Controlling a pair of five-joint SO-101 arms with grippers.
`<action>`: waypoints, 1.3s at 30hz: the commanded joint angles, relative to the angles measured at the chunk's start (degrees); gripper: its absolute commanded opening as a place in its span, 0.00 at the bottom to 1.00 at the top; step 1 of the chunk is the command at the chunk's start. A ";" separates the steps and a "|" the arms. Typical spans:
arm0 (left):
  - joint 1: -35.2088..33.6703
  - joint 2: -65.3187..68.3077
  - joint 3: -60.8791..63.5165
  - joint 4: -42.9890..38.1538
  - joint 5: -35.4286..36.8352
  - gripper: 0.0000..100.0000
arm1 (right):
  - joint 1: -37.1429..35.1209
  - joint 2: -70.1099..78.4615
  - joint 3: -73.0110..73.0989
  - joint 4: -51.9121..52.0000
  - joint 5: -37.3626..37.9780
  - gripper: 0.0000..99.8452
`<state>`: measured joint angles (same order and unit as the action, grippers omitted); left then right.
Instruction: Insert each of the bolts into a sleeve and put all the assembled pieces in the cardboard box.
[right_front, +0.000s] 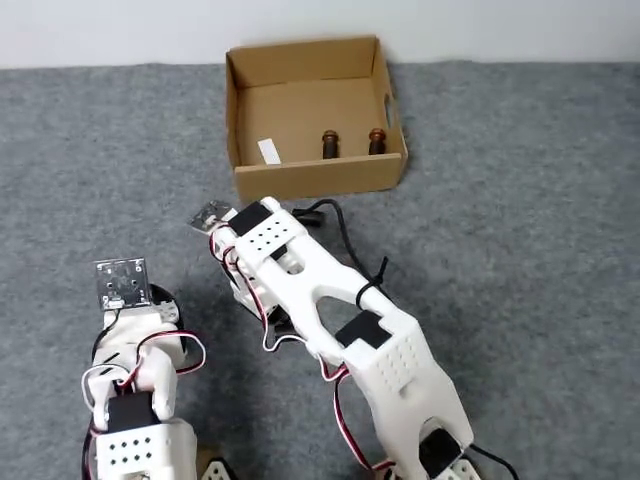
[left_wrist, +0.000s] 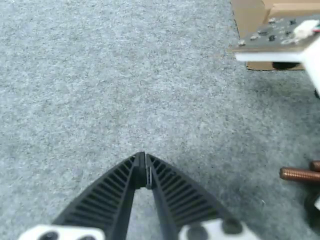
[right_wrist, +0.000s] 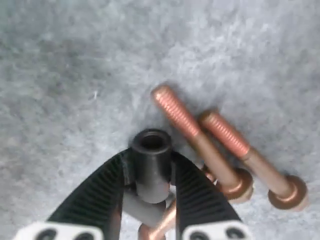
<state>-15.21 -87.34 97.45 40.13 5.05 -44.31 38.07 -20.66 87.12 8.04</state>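
A grey-carpeted table (right_front: 530, 260) seen from above, with a cardboard box (right_front: 300, 182) at the middle of its far edge. Two assembled pieces (right_front: 329, 144) stand side by side inside it, close to the box's near wall. The left arm (right_front: 135, 400) is at the near left corner. The right arm (right_front: 330, 290) lies extended from the near edge toward the table's middle, its wrist just short of the box. The right gripper (right_wrist: 151, 172) is clamped on a black sleeve (right_wrist: 151, 150), one ribbed finger on each side, and the sleeve's open bore faces the wrist camera. Two copper bolts lie flat on the table just beside it. The nearer bolt (right_wrist: 192, 135) and the farther bolt (right_wrist: 250, 157) are parallel and almost touching, their long axes slanting past the sleeve. Their threaded tips are near the sleeve's mouth and their flanged heads are back beside one finger. Something copper-coloured (right_wrist: 155, 227) shows beneath the jaws; what it is cannot be told. The left gripper (left_wrist: 145, 172) is empty, its jaws pressed together over bare table. A copper shank (left_wrist: 299, 174) shows at the margin of its view, off toward the right arm. The bolts appear out of line with the bore, so one would need lifting and turning end-on. That job probably falls to the free left gripper, though the right gripper is far nearer to them.
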 joint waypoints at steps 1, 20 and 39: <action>-0.09 -0.18 -0.66 -1.58 -0.44 0.01 | 0.04 -9.01 -0.70 3.65 -4.40 0.01; 1.32 -0.09 -0.66 -1.58 -0.62 0.01 | 16.22 -45.58 14.59 13.58 -22.77 0.01; 3.69 -0.09 -0.66 -0.79 -0.70 0.01 | 44.00 -102.37 72.35 -4.79 -22.33 0.01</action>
<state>-12.04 -87.34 97.45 40.13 5.05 -4.40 -57.23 48.18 83.87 -14.11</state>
